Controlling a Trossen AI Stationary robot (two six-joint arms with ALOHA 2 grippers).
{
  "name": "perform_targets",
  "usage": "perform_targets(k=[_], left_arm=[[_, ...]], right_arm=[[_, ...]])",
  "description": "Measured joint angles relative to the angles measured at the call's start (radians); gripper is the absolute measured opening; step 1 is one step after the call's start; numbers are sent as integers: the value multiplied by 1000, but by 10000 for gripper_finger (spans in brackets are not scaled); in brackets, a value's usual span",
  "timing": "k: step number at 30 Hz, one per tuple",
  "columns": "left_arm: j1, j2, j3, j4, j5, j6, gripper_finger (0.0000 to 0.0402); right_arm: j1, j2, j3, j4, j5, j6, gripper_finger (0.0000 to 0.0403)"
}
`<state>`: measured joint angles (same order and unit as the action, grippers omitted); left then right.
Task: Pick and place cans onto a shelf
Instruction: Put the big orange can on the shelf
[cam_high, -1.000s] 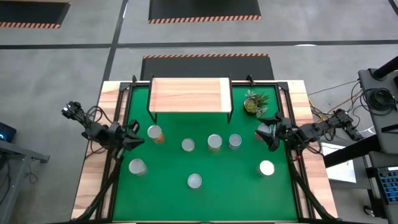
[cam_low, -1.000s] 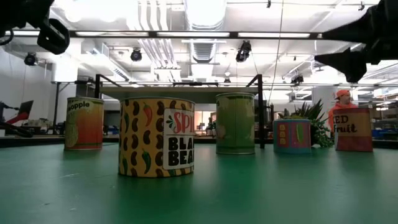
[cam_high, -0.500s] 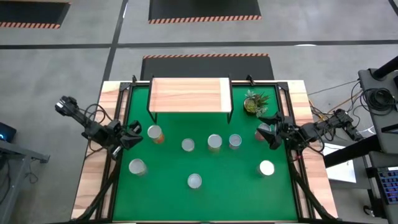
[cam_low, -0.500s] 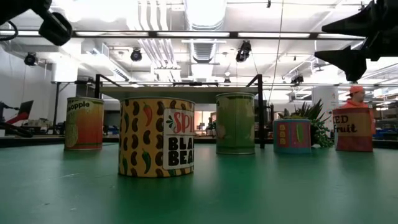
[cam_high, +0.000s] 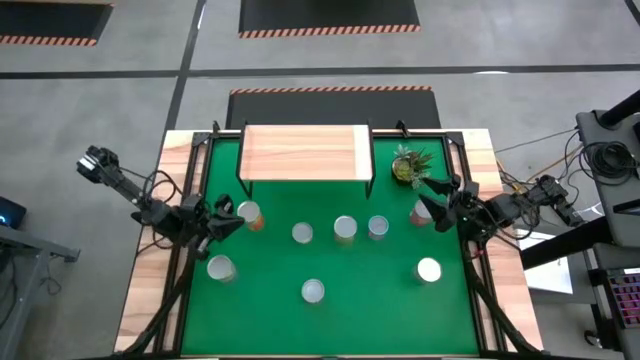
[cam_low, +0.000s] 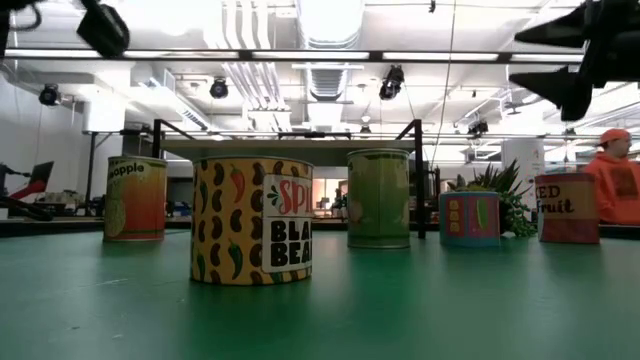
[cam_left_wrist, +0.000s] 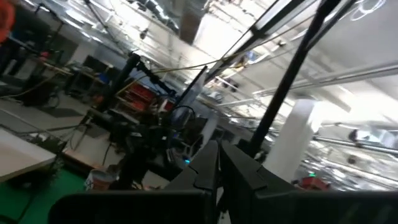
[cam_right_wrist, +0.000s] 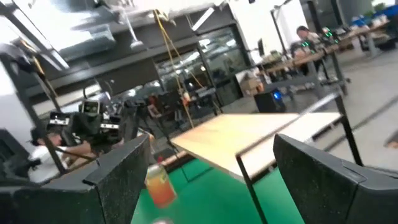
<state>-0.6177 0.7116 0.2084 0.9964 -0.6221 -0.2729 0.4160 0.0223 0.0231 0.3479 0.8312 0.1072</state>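
Several cans stand upright on the green table (cam_high: 330, 320): an orange one (cam_high: 249, 213), three in a row (cam_high: 345, 229), a red one (cam_high: 421, 213) and three nearer ones (cam_high: 313, 291). The light-wood shelf (cam_high: 305, 152) stands on black legs at the far edge. My left gripper (cam_high: 230, 219) is shut and empty, raised beside the orange can. My right gripper (cam_high: 430, 196) is open and empty. It hangs above the red can (cam_low: 568, 208) and a little to its far side. The right wrist view shows the shelf (cam_right_wrist: 261, 140) and the orange can (cam_right_wrist: 158, 183).
A small potted plant (cam_high: 410, 165) stands right of the shelf, close to my right gripper. The black-beans can (cam_low: 252, 220) is nearest the low camera. A person in orange (cam_low: 610, 175) is in the room behind the table.
My left gripper has gone a little toward the table's right edge, and its arm has swung outward. My right gripper has gone toward the far edge and slightly up, uncovering the red can. The person in orange has walked to the right in the low view.
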Motion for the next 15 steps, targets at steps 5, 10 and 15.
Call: perform_targets(k=[5,10,15], left_arm=[[0,159,199,-162,-85,-56,0],[3,233,447,-743,-227,-354,0],[21,337,713,-1594,-278,-907,0]], right_arm=[[0,0,1,107,-1,-110,327],[0,0,13,166,-1,-201,327],[0,0,55,159,-32,-228,327]])
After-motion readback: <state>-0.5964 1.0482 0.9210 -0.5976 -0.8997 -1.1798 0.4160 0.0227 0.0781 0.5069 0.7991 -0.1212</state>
